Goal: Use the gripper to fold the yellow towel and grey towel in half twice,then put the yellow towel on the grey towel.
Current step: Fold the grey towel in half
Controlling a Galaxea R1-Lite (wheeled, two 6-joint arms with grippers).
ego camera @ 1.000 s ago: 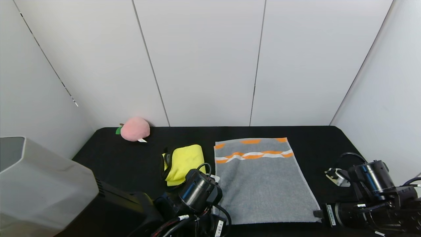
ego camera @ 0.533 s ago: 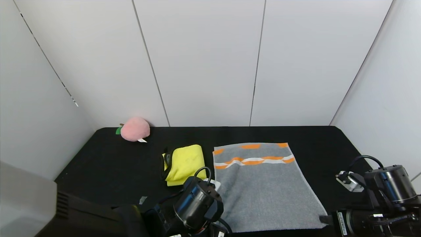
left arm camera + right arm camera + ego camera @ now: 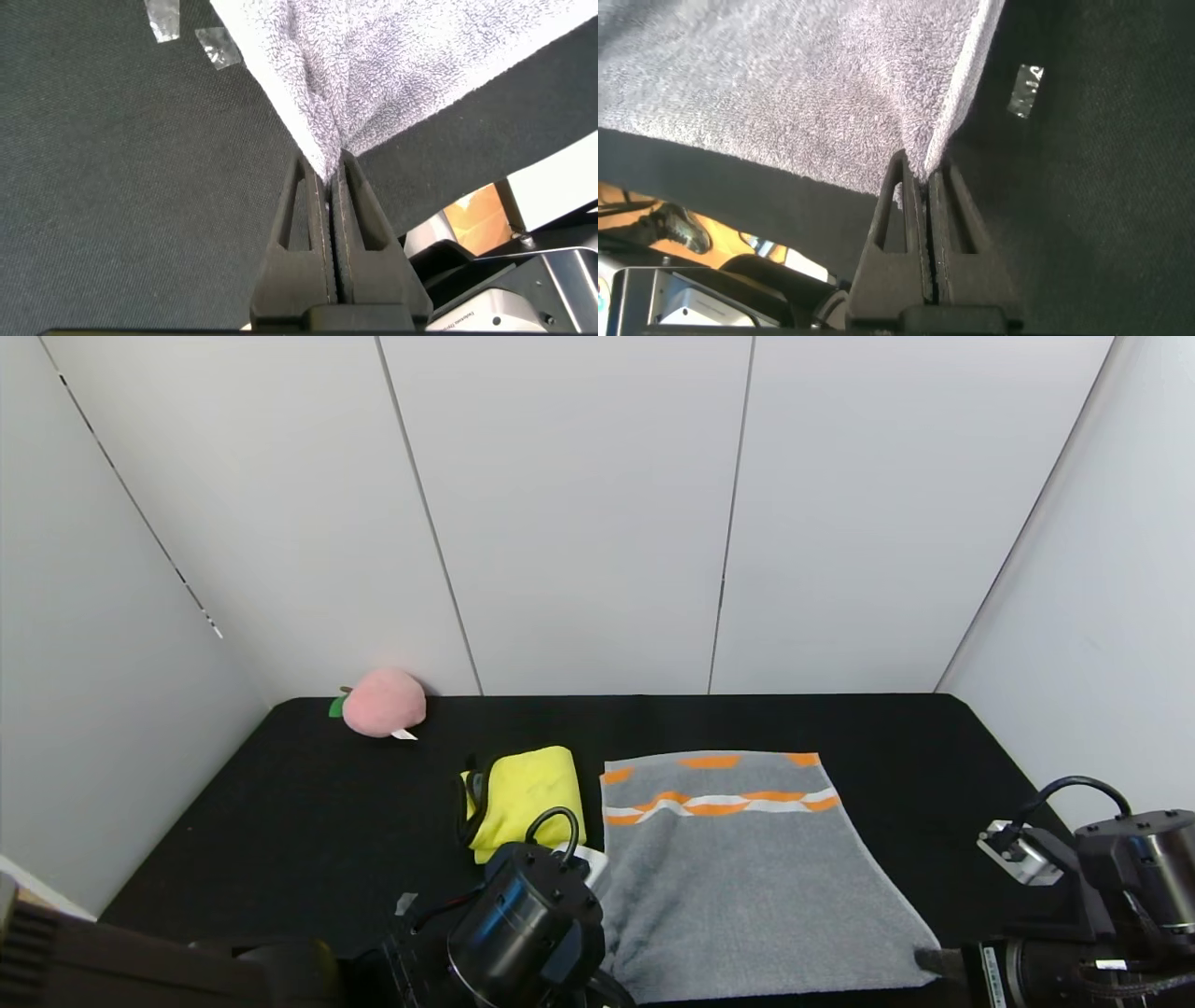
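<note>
Both grippers pinch the grey towel's near corners.

Head view: the yellow towel (image 3: 523, 798) lies folded beside the grey towel (image 3: 747, 873), spread flat on the desk (image 3: 308, 821); its folds and the stacking remain.
Left wrist view: the left gripper (image 3: 330, 182) is clamped on a corner.
Right wrist view: the right gripper (image 3: 924, 182) likewise.
From overhead, only the left fingers are hidden.

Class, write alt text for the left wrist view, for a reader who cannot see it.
The left gripper, shut, pinches a corner of the grey towel just above the black table. Two bits of clear tape lie on the table nearby.
</note>
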